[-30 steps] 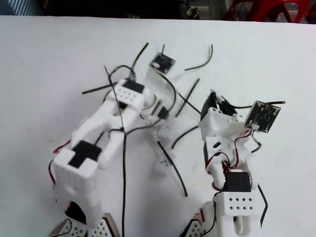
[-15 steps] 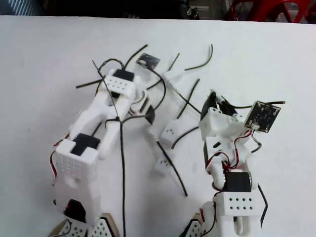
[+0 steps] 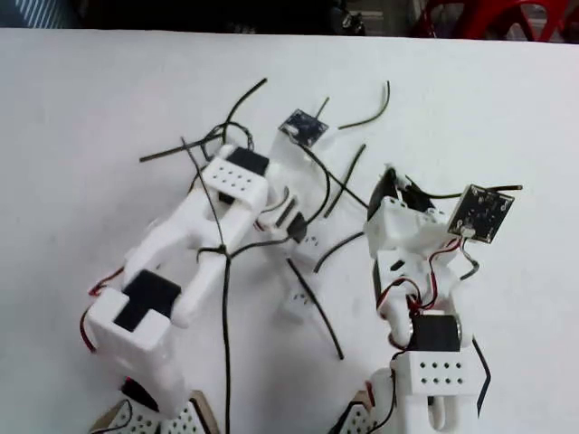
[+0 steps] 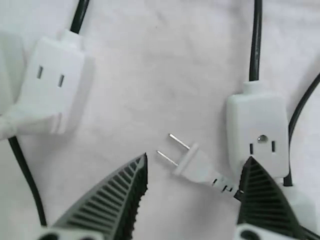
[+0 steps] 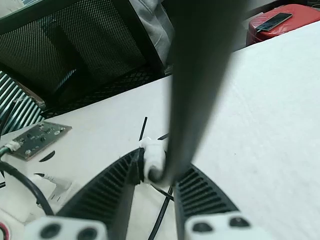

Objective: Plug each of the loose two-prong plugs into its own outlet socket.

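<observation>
A white two-prong plug [image 4: 192,162] lies flat on the white table, prongs pointing away from my left gripper [image 4: 196,159], which is open with its black ribbed fingers either side of the plug. One white outlet socket [image 4: 55,85] rests beyond one finger and a second socket [image 4: 257,132] beside the other, each on a black cord. From above, the left gripper [image 3: 291,219] sits mid-table over a socket [image 3: 310,240]. My right gripper [image 5: 157,167] is shut on a white plug [image 5: 153,159] with a black cord [image 5: 200,75], held off the table at the right [image 3: 391,185].
Several loose black cords [image 3: 317,307] criss-cross the table's middle, and another white connector [image 3: 297,306] lies near the front. The table's far edge [image 3: 181,31] borders dark clutter. A mesh chair [image 5: 75,45] and a red object [image 5: 285,20] stand beyond the table.
The left arm swung away to the left, uncovering a socket, then came back right and forward over it. The right arm has kept still.
</observation>
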### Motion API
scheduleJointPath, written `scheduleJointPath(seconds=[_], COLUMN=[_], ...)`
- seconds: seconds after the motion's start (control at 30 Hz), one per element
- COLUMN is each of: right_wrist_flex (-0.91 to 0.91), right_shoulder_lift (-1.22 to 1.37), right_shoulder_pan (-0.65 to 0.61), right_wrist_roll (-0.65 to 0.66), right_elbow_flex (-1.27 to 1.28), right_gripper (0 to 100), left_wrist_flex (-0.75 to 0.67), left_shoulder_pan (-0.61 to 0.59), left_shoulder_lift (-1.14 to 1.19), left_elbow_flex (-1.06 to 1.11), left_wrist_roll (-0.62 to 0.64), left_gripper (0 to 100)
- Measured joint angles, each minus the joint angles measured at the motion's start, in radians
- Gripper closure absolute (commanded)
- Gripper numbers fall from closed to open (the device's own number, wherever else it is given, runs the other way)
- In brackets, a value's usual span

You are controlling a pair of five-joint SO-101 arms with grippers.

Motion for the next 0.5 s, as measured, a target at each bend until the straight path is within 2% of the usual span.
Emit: scheduleJointPath(seconds=[0.13, 0.27, 0.37, 0.5], right_wrist_flex=[0.000, 0.000, 0.000, 0.000], right_shoulder_lift=[0.000, 0.000, 0.000, 0.000], right_shoulder_pan=[0.000, 0.000, 0.000, 0.000], right_wrist_roll=[0.000, 0.000, 0.000, 0.000], right_elbow_flex=[0.000, 0.000, 0.000, 0.000], right_gripper=[98.1, 98.1, 98.1, 98.1], left_wrist_flex=[-0.078, -0.094, -0.044, 0.091], left_shoulder_pan=[0.000, 0.000, 0.000, -0.020], left_shoulder_lift=[-0.003, 0.014, 0.080, 0.210], left_elbow_flex=[0.066, 0.060, -0.020, -0.212], left_wrist_roll=[0.000, 0.000, 0.000, 0.000], left_gripper=[70, 70, 71, 71])
